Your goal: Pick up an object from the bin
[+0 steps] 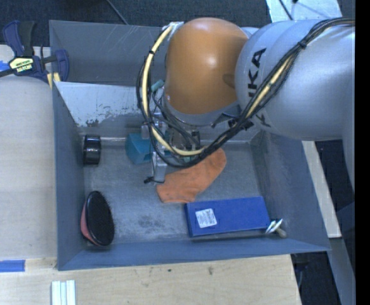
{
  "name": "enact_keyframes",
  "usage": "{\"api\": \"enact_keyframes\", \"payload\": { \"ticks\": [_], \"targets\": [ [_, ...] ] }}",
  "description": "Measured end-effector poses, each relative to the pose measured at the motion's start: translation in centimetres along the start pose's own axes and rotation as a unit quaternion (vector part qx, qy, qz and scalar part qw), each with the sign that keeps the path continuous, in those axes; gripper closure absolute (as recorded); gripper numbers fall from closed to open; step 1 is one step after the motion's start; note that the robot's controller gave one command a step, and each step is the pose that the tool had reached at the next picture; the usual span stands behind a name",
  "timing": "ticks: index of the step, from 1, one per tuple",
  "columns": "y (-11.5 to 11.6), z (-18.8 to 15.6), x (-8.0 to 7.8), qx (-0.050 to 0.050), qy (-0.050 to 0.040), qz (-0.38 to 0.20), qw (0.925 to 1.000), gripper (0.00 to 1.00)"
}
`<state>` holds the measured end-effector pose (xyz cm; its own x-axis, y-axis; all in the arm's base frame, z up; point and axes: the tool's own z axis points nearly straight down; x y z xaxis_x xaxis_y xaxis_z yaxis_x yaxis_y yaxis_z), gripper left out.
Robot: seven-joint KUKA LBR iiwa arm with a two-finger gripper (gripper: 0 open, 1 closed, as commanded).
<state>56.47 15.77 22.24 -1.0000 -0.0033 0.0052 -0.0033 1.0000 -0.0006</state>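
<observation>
My gripper (158, 165) hangs low in the middle of the bin, under the arm's orange dome. It is just over the left end of a crumpled orange cloth (196, 176) that lies on the floor. A teal block (136, 147) sits right beside it on the left, near the back wall. Cables and the dome hide most of the gripper, and nothing is seen held in it.
A blue box with a white label (228, 216) lies along the front wall at the right. A small black cylinder (91, 150) stands at the back left. A black oval thing with a red edge (97, 218) rests in the front left corner.
</observation>
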Motion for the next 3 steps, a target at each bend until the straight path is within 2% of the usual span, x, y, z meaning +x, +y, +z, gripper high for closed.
{"api": "enact_keyframes", "payload": {
  "ticks": [1, 2, 3],
  "targets": [
    [-0.1, -0.5, -0.1, -0.001, -0.0041, 0.001, 1.0, 0.0],
    [-1.7, 3.8, 0.4, -0.002, -0.0076, 0.007, 0.9999, 0.0],
    [-5.2, 7.8, -1.2, -0.001, -0.0029, -0.019, 0.9998, 0.0]
  ]
}}
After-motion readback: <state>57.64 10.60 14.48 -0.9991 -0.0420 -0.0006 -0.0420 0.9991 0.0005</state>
